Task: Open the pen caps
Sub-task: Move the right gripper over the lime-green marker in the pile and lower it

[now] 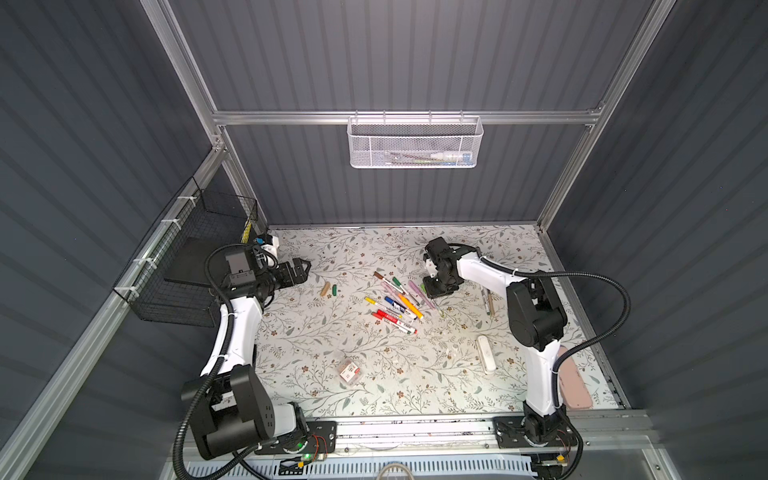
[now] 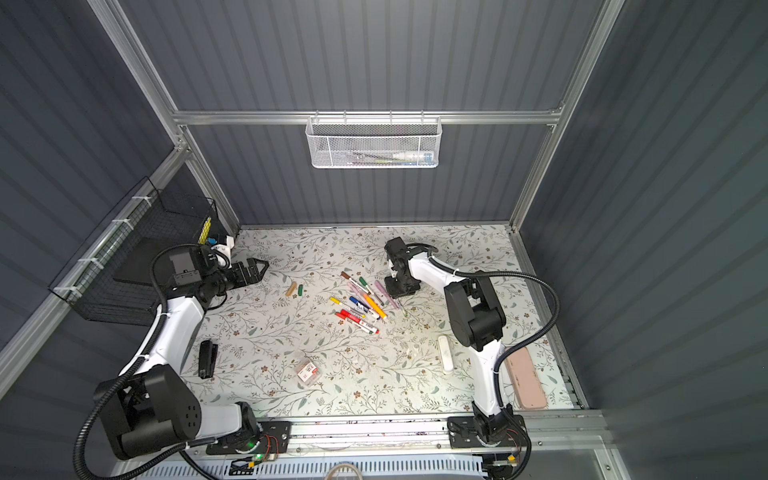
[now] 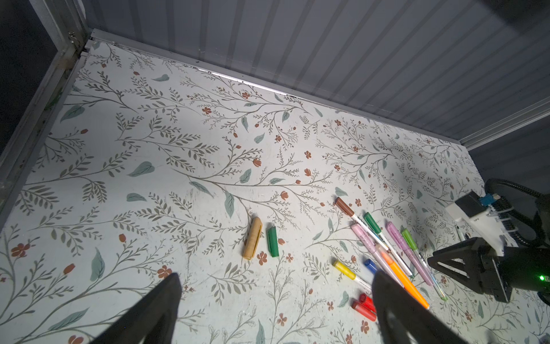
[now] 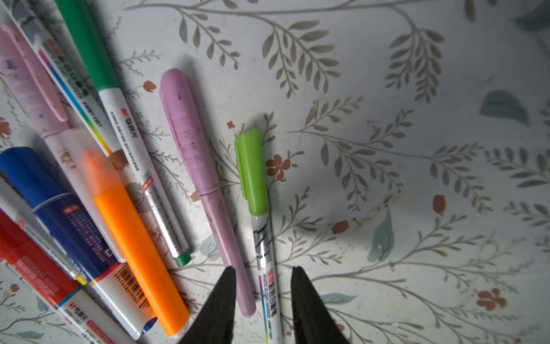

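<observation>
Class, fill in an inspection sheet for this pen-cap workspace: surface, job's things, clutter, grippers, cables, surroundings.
Surface: floral table, flat.
Job's things: tan cap and green cap lie loose, side by side, apart; pen pile mostly capped.
Clutter: white case, pink case, clear box.
Grippers: left gripper open, holding nothing; right gripper closing, straddling the lime-capped pen.
Cables: black conduits follow both arms, clear of the pens.
Surroundings: white mesh basket on the rear rail; black wire basket at left.

You are in a robotics lab test cell. Evidence: aluminium frame (image 1: 291,117), grey ribbed wall panels (image 1: 395,54), two arms (image 1: 237,328) bolted to a base rail (image 1: 415,428). A white mesh basket (image 1: 413,143) hangs well beyond the left fingers (image 1: 302,266); the floral-papered surface (image 1: 332,257) lies beneath them.
</observation>
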Controlling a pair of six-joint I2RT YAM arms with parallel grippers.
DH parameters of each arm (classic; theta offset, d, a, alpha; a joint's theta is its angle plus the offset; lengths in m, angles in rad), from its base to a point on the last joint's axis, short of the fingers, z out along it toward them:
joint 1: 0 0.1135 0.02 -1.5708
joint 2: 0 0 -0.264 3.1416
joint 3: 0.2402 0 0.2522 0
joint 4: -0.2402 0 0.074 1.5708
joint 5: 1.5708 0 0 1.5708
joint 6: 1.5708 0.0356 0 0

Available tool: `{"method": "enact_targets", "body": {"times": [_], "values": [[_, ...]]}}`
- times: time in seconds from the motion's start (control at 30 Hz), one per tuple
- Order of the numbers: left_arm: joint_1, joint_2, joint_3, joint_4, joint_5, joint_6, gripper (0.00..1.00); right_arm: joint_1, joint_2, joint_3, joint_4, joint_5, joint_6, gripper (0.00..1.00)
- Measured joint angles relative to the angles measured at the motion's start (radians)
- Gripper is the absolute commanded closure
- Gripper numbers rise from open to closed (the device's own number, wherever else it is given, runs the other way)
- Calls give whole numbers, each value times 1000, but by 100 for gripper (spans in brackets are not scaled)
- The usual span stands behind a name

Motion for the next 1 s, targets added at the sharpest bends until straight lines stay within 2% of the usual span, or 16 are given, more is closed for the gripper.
{"method": "enact_targets", "body": {"times": [0.43, 0.67, 0.87, 1.0], "values": [[0, 0, 0, 0, 4, -7, 0, 8, 33, -2, -13, 27, 0, 74], [0, 0, 0, -1, 7, -7, 0, 23, 34, -23, -11, 83, 0, 77], [0, 0, 0, -1, 7, -7, 0, 28, 32, -28, 0, 121, -13, 90], [0, 0, 2, -3, 10, -7, 0, 24, 22, -42, 13, 143, -24, 95]]}}
